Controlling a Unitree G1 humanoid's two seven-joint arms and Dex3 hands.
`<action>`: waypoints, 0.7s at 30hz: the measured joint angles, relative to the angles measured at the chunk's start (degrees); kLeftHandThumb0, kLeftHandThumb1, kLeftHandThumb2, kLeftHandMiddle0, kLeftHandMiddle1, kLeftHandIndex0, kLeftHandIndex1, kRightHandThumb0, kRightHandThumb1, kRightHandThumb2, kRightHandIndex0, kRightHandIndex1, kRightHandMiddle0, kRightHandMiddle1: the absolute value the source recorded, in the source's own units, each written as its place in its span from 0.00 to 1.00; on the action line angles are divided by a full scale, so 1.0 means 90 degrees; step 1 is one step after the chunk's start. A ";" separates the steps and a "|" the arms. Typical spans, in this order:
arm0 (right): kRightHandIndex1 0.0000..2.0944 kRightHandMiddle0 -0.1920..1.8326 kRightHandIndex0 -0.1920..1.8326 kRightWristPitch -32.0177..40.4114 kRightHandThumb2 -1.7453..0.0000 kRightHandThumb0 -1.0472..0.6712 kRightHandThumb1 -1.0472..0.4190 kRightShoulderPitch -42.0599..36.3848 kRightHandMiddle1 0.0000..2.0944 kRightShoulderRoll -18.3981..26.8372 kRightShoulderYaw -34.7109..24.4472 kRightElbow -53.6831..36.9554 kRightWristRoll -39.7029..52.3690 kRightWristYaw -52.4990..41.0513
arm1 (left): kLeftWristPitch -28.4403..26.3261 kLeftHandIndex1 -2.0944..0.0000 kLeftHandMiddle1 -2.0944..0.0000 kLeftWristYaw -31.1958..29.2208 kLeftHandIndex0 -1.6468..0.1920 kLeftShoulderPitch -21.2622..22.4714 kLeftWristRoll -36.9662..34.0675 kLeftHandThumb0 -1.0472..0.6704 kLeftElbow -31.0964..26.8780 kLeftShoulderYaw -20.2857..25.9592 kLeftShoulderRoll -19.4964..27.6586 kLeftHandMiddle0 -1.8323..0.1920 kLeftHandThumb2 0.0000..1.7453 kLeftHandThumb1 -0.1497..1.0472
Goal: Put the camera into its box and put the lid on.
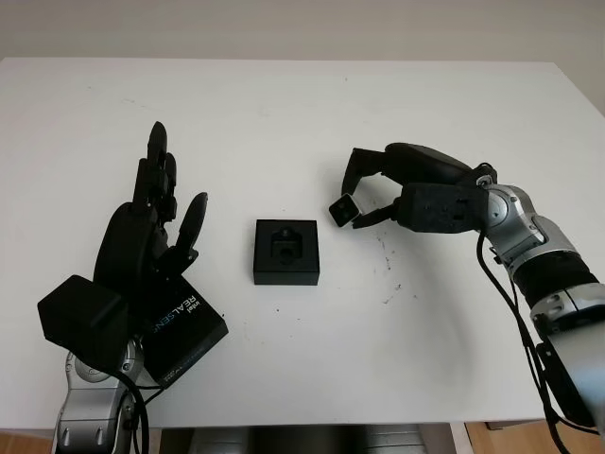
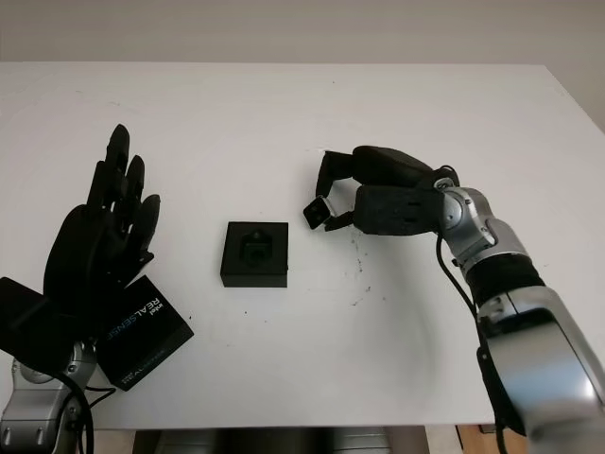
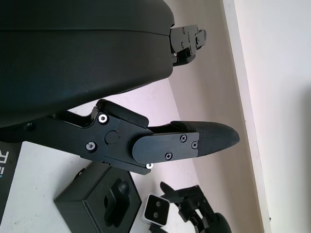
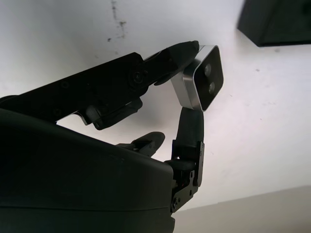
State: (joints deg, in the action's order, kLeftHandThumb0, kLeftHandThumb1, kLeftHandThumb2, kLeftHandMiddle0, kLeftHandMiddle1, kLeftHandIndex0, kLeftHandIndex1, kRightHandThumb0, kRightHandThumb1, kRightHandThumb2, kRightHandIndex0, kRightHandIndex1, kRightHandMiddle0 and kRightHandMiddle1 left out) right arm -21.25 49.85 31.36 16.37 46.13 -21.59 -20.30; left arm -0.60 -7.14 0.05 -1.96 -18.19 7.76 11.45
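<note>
Silver camera (image 4: 203, 83) pinched between right-hand fingers (image 4: 177, 51).

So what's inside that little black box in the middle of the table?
The box holds only a dark moulded insert with an empty hollow. The camera is outside it, pinched in the right hand. Anything beneath the insert is hidden.

Bare table (image 1: 397, 113) rings the open-topped box (image 1: 286, 251); its top unobstructed.

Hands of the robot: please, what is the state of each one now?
Left hand: open, holding nothing, above the black box lid.
Right hand: shut on the small silver camera, right of the open black box.
</note>
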 measured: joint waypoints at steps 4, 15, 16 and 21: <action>0.11 0.24 0.31 0.0402 0.97 0.34 0.04 -0.0249 0.87 -0.0022 -0.0166 -0.0458 0.0201 -0.0197 | 0.0009 0.98 0.98 -0.0001 1.00 -0.0034 -0.0001 0.24 -0.0003 -0.0004 -0.0001 0.99 0.29 1.00; 0.11 0.29 0.32 0.0642 0.97 0.31 0.03 -0.0762 0.87 -0.0163 -0.0405 -0.0845 0.0542 -0.0354 | 0.0034 0.98 0.97 -0.0003 1.00 -0.0069 -0.0008 0.24 -0.0014 -0.0011 -0.0004 0.99 0.30 1.00; 0.11 0.29 0.32 0.0641 0.97 0.31 0.02 -0.0821 0.87 -0.0178 -0.0436 -0.0883 0.0576 -0.0355 | 0.0034 0.98 0.97 -0.0003 1.00 -0.0086 -0.0010 0.24 -0.0017 -0.0011 -0.0003 0.98 0.30 1.00; 0.11 0.32 0.31 0.1028 0.97 0.30 0.03 -0.1263 0.84 -0.0501 -0.0850 -0.1456 0.1143 -0.0218 | 0.0012 0.97 0.97 0.0000 0.99 -0.0143 -0.0019 0.23 -0.0066 0.0000 -0.0004 0.98 0.29 1.00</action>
State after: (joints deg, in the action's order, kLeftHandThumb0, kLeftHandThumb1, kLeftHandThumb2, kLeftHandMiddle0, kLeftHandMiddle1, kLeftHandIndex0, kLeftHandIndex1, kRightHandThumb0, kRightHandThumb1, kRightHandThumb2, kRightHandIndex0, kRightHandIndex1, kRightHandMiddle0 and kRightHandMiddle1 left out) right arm -11.99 38.48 26.85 8.72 33.03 -11.31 -22.27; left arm -0.50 -7.14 -1.23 -2.13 -18.78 7.77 11.42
